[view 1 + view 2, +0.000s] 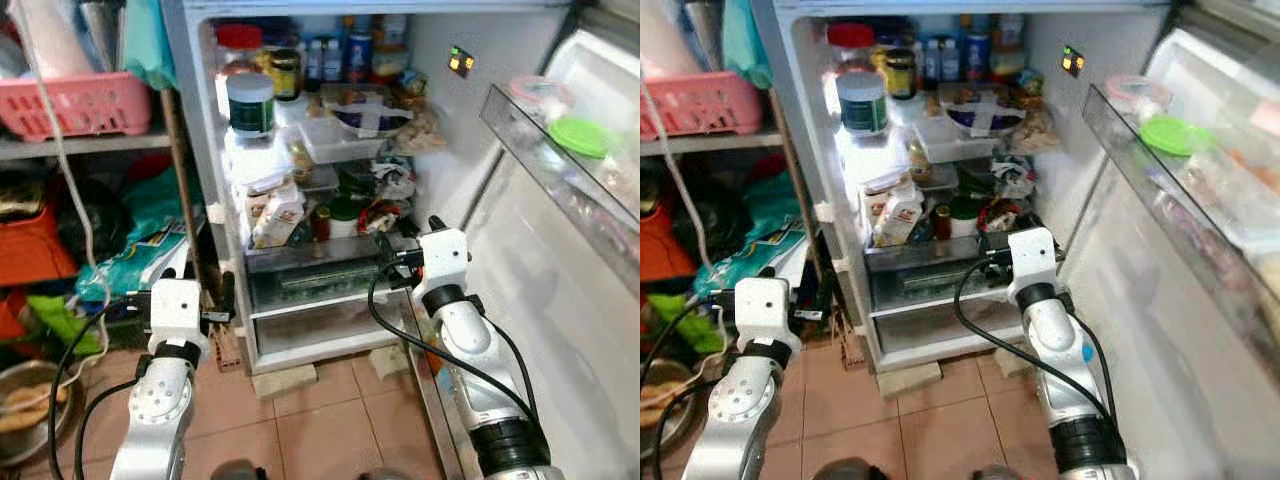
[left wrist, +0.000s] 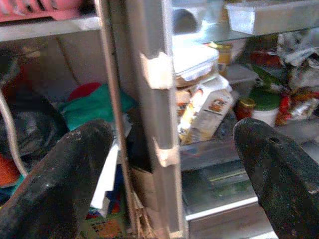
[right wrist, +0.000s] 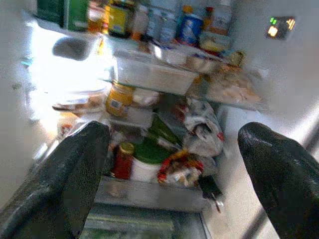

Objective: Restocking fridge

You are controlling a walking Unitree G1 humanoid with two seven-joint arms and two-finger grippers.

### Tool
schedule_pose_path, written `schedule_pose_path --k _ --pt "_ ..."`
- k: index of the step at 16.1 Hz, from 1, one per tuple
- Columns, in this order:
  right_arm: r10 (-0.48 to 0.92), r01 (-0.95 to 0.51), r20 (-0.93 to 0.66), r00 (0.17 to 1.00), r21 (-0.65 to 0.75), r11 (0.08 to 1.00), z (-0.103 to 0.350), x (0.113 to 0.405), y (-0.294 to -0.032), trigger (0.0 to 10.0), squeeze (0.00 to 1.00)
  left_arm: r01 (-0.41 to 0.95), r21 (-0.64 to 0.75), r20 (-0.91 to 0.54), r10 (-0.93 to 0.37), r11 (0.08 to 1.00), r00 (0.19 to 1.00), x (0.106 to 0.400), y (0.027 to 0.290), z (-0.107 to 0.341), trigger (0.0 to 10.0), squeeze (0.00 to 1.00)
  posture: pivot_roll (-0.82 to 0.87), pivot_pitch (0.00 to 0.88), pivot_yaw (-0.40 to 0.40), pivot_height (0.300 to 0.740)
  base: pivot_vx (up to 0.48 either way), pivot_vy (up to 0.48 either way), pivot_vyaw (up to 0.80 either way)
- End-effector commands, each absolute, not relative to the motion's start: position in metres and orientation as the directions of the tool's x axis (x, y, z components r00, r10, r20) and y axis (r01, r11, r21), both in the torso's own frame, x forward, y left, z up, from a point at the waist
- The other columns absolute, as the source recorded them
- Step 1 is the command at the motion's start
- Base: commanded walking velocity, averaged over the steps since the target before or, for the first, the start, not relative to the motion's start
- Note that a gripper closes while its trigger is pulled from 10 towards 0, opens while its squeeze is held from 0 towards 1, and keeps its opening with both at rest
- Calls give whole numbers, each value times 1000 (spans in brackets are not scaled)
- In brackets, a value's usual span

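Observation:
The fridge point(image 1: 190, 150) stands open, its shelves crowded. A white jar with a green label point(image 1: 250, 103) and a red-lidded jar point(image 1: 238, 45) sit on the upper left. A clear tub point(image 1: 335, 140) and a taped bowl point(image 1: 372, 110) are at mid height. Lower down are a white carton point(image 1: 278, 215) and a green-lidded tub point(image 3: 149, 154). My right gripper point(image 1: 410, 232) is open and empty in front of the lower shelf, above the glass drawer point(image 1: 315, 280). My left gripper point(image 1: 205, 285) is open and empty, low beside the fridge's left edge point(image 2: 154, 99).
The open door point(image 1: 560, 260) swings out on the right, its shelf holding a green lid point(image 1: 578, 136). Left of the fridge a rack carries a pink basket point(image 1: 75, 100), with bags beneath it. A metal bowl point(image 1: 25, 405) lies on the tiled floor point(image 1: 320, 420).

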State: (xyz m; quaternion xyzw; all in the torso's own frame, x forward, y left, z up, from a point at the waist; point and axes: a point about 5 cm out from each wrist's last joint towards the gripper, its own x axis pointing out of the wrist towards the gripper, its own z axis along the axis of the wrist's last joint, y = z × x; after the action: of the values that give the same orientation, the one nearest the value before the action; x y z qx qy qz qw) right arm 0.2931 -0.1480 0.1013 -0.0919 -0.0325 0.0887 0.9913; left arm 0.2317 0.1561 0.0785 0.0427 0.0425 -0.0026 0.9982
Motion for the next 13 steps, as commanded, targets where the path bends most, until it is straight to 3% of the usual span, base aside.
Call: schedule_pose_path --k 1,10,13 --pt "172 -159 60 983 -187 969 105 295 -150 10000 0 31 87 -82 -24 996 996 232 153 81 10000 0 104 0 -21 740 0 480 0" --pt "152 -142 50 987 -162 976 103 295 -151 10000 0 21 94 -78 -13 995 997 234 154 82 10000 0 110 0 -22 740 0 480 0" --pt "154 -145 48 987 -155 977 103 296 -149 10000 0 59 83 -36 -57 995 998 233 150 87 10000 0 111 0 -23 740 0 0 0"
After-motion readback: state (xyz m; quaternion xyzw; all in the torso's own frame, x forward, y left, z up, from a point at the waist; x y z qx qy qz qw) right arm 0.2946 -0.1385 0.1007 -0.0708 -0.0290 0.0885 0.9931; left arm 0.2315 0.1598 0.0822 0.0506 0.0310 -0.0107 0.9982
